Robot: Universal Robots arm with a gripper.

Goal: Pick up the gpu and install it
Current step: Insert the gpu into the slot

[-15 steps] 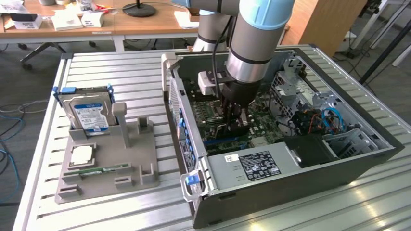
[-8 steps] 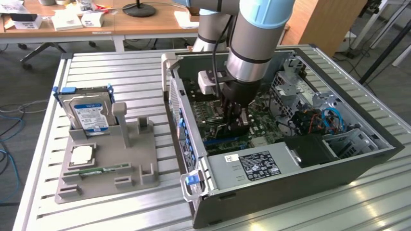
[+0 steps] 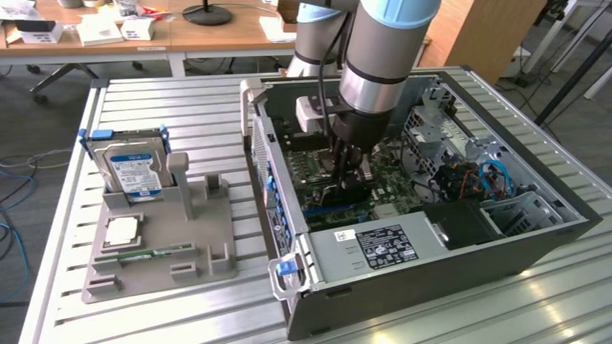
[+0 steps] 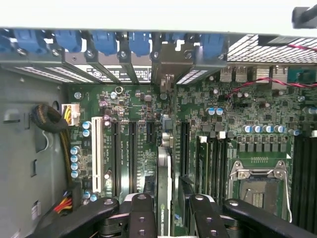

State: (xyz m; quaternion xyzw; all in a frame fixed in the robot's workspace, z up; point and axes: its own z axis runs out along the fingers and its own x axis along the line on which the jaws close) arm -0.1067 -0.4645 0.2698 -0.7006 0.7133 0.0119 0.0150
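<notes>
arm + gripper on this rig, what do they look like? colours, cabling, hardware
The arm is a thick cylindrical tube, light blue at the joint cap, silver-grey below, with black bands and a black cable down its side. A pale grey block is bolted at the wrist. The gripper is black: in the wrist view, two linkage fingers with visible round screw heads.
</notes>
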